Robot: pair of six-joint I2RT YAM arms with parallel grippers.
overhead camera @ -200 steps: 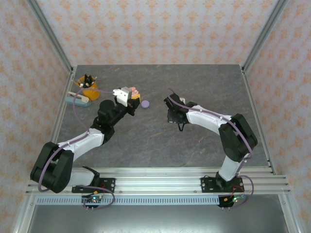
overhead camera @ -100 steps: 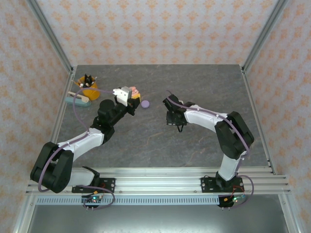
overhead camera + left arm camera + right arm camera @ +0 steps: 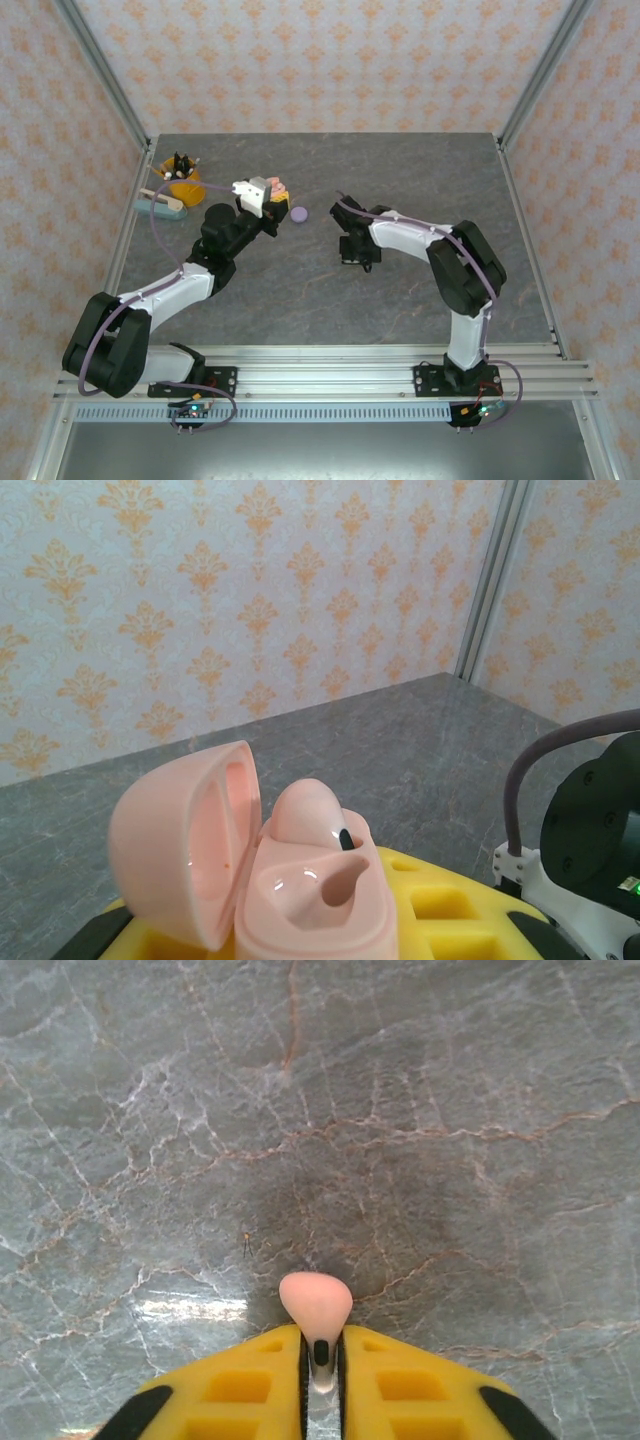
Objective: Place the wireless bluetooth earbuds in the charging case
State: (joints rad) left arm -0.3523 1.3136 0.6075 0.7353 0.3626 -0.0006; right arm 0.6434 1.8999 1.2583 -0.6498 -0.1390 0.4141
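The left gripper is clamping its yellow fingers on the open pink charging case, whose lid is tipping left. One pink bud is sitting in it, and the socket alongside is lying bare. The right gripper is pinching a salmon-pink earbud by its stem, jaws nearly together, over the grey table. A lilac round case is lying near the left gripper.
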